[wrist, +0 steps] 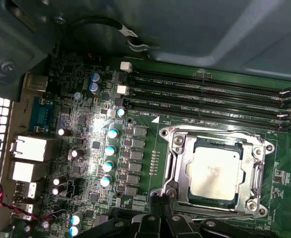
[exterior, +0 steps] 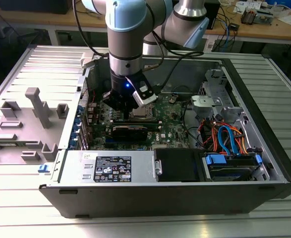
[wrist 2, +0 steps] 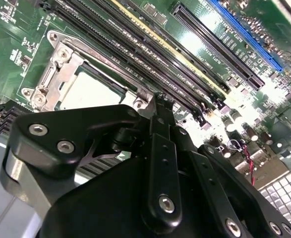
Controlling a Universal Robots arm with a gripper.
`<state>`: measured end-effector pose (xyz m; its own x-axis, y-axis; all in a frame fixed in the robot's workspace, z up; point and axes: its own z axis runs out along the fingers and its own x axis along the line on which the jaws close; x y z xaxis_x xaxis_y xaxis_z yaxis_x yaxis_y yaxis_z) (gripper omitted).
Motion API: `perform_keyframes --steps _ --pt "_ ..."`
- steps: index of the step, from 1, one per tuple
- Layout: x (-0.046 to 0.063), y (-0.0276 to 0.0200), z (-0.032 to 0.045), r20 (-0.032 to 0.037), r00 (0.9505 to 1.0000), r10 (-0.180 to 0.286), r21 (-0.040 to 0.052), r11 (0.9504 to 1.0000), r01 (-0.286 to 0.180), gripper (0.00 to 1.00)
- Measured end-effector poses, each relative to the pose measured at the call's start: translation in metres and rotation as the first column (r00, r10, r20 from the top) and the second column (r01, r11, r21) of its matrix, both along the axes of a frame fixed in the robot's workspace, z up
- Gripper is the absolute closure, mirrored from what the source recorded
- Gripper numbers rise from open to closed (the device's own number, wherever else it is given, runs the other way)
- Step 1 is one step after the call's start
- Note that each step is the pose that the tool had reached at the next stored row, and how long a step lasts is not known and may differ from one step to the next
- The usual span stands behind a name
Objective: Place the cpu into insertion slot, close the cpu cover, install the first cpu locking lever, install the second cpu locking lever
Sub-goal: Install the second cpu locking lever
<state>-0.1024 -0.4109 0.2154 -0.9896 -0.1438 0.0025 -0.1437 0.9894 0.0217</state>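
Note:
The cpu (wrist: 214,171), a dull silver square, lies flat in the insertion slot (wrist: 173,148) on the green motherboard. The cpu cover (wrist: 255,166), a silver frame, lies down around the chip with the chip showing through its window. My gripper (wrist: 160,201) has its black fingers together, and their tips sit at the socket's corner, beside the frame's edge. In the second wrist view the gripper (wrist 2: 162,106) stands just beside the cpu (wrist 2: 93,91) and the cpu cover (wrist 2: 61,67). In the exterior view the gripper (exterior: 134,111) reaches down into the open computer case over the socket.
Long black memory slots (wrist: 204,94) run along one side of the socket. A black drive box (exterior: 177,163) and a silver power supply (exterior: 110,168) fill the case's near side. Orange and blue cables (exterior: 224,136) lie at the exterior view's right. Grey fixtures (exterior: 36,106) stand at its left.

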Motion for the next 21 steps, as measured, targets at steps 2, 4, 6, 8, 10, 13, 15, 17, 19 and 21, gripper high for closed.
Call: perform_keyframes --steps 2,4,6,8,10,13,15,17,19,21 --pt "0.000 0.0000 0.0043 0.0000 1.0000 0.000 0.0001 1.0000 0.000 0.89" --pt "0.000 0.0000 0.0069 0.0000 1.0000 0.000 0.0001 1.0000 0.000 0.89" --pt "0.000 0.0000 0.0125 -0.0001 1.0000 0.000 0.0000 1.0000 0.000 0.89" --pt "0.000 0.0000 0.0152 0.0000 1.0000 0.000 -0.0001 1.0000 0.000 0.89" --pt "0.000 0.0001 0.0184 0.0000 1.0000 0.000 0.0000 1.0000 0.000 0.89" --pt "0.000 0.0003 0.0243 0.0000 1.0000 0.000 0.0001 1.0000 0.000 0.89" --pt "0.000 0.0006 0.0269 0.0000 1.0000 0.000 0.0001 1.0000 0.000 0.89" --pt "0.000 0.0011 0.0290 0.0000 1.0000 0.000 0.0000 1.0000 0.000 0.89" --pt "0.000 0.0017 0.0320 -0.0001 1.0000 0.000 0.0000 1.0000 0.000 0.89" --pt "0.000 0.0026 0.0364 -0.0003 1.0000 0.000 0.0000 1.0000 0.000 0.89"
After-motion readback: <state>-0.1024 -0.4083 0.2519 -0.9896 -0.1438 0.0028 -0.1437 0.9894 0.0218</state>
